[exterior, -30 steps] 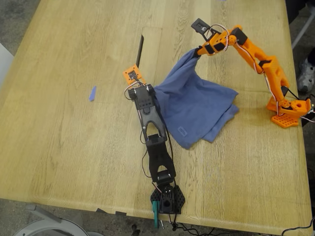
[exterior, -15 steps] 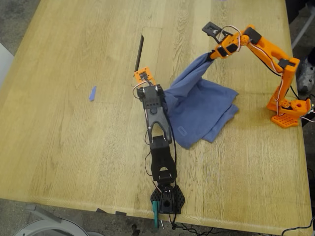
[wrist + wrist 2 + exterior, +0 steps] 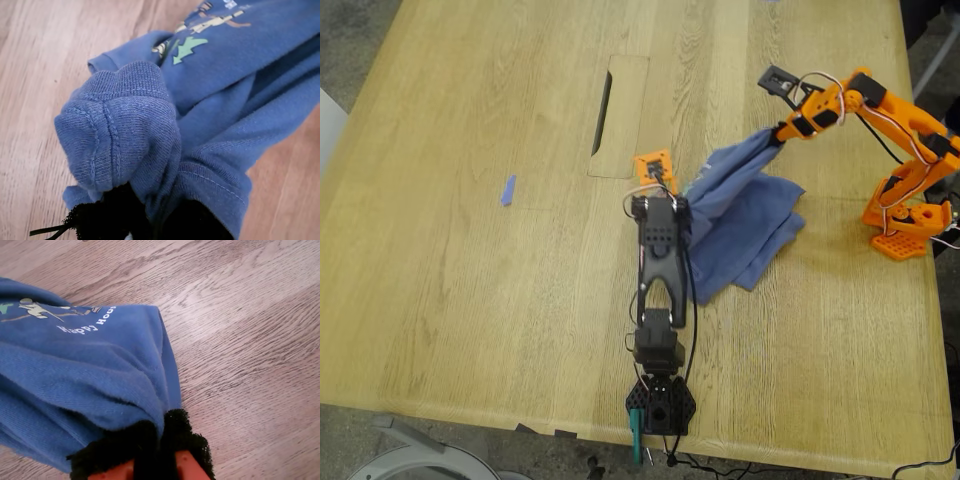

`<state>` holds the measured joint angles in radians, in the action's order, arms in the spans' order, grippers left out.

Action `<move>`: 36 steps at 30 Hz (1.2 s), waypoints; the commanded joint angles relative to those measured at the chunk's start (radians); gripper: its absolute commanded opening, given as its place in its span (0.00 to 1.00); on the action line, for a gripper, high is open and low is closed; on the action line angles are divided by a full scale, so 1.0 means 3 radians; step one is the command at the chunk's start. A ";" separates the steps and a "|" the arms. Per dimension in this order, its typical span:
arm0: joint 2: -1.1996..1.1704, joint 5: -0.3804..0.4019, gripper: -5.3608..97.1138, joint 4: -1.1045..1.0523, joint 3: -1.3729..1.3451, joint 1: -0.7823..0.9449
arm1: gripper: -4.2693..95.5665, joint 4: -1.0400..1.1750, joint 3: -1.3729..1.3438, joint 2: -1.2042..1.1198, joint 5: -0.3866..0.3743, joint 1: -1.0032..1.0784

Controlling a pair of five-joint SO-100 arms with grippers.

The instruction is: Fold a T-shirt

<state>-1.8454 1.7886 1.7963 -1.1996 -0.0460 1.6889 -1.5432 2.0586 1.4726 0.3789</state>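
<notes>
The slate-blue T-shirt point(image 3: 750, 215) lies bunched on the wooden table, toward the exterior view's right, held up at two points. My first gripper point(image 3: 680, 197), on the black arm, is shut on the ribbed collar point(image 3: 120, 125) at the cloth's edge nearer the exterior view's left. My second gripper point(image 3: 782, 133), on the orange arm, is shut on a raised fold of the T-shirt point(image 3: 90, 370) at the far side. The green-and-yellow print point(image 3: 187, 47) and the white lettering point(image 3: 82, 325) show in the wrist views. Cloth hides the fingertips of both grippers.
A tiny blue scrap point(image 3: 508, 190) lies on the table at the exterior view's left. A dark slot point(image 3: 604, 100) is cut into the tabletop point(image 3: 470, 300). The black arm's base point(image 3: 660, 405) sits at the near edge, the orange arm's base point(image 3: 905, 228) at the exterior view's right edge.
Both grippers have moved toward the exterior view's right with the T-shirt in them. The cloth has drawn together into a narrower bunch.
</notes>
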 commanded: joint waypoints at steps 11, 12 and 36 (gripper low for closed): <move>-0.1319 0.0000 0.05 -0.0583 -0.1202 -0.1002 | 0.04 0.0005 -0.1212 0.1416 -0.0046 -0.0516; -0.1350 -0.0005 0.05 -0.0670 -0.1283 -0.1048 | 0.04 0.0005 -0.1324 0.1519 -0.0046 -0.0547; -0.1841 -0.0097 0.05 -0.2066 -0.3155 -0.2562 | 0.04 -0.0573 -0.3313 0.3083 0.0000 -0.1166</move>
<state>-2.3194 1.7687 1.2042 -2.1338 -0.7578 1.5263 -2.5219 2.9637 1.4650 0.0460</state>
